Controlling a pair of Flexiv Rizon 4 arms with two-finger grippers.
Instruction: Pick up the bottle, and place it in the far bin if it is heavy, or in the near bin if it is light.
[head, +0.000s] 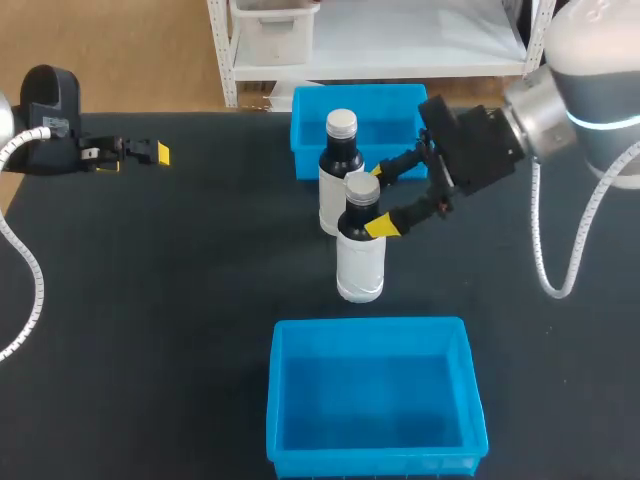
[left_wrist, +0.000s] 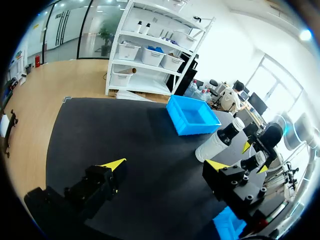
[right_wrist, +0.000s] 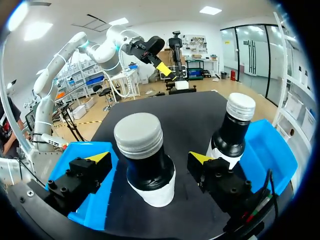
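So, the right gripper (head: 377, 200) sits open around the neck of the nearer bottle (head: 360, 262), one yellow tip on each side. The right wrist view shows a gap on both sides, so it isn't actually gripping anything. That bottle stands upright on the black table (head: 180, 300), roughly mid-table, between the far bin (head: 400, 100) and the near bin (head: 300, 400). A second bottle (head: 335, 165) stands upright just beyond it, right in front of the far bin and outside the fingers. The left gripper (left_wrist: 165, 164) hangs over the far left of the table, fingers spread wide, holding nothing.
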